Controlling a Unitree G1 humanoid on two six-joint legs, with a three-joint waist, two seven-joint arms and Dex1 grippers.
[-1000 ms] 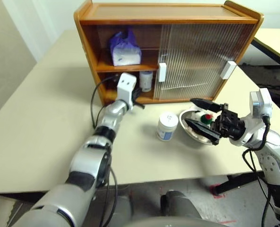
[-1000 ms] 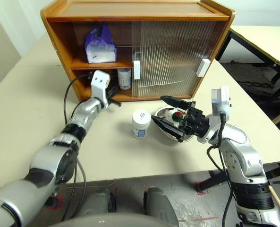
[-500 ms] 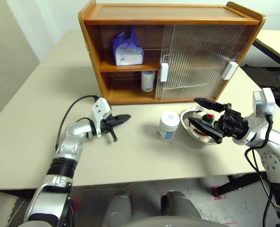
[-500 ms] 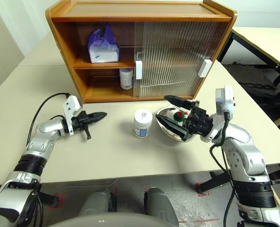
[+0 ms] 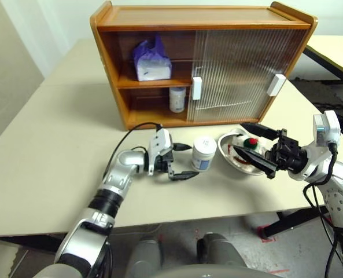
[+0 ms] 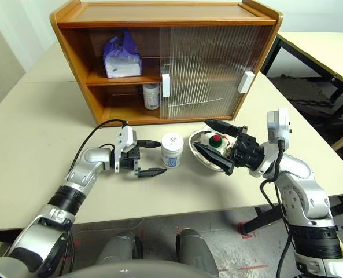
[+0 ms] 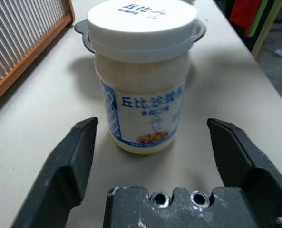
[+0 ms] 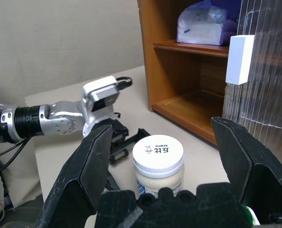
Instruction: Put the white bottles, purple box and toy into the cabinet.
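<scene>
The cabinet (image 5: 200, 17) stands at the back with its left half open. The purple box (image 5: 152, 61) sits on its upper shelf, and one white bottle (image 5: 177, 98) stands on the lower shelf. A second white bottle (image 5: 204, 153) stands upright on the table. My left gripper (image 5: 190, 161) is open just left of it and points at it, fingers (image 7: 79, 152) spread wider than the jar and not touching. The toy (image 5: 251, 142) lies in a steel bowl (image 5: 229, 159). My right gripper (image 5: 240, 137) hovers open at the bowl, holding nothing.
Both ribbed sliding doors (image 5: 235, 69) cover the cabinet's right half. The bowl sits close to the right of the table bottle. The table's front edge (image 5: 177, 223) runs just below both arms. A second table (image 5: 339, 49) stands at the far right.
My left gripper has pulled back from the cabinet's lower shelf, swung right to the table bottle, and opened. The right arm has stayed put.
</scene>
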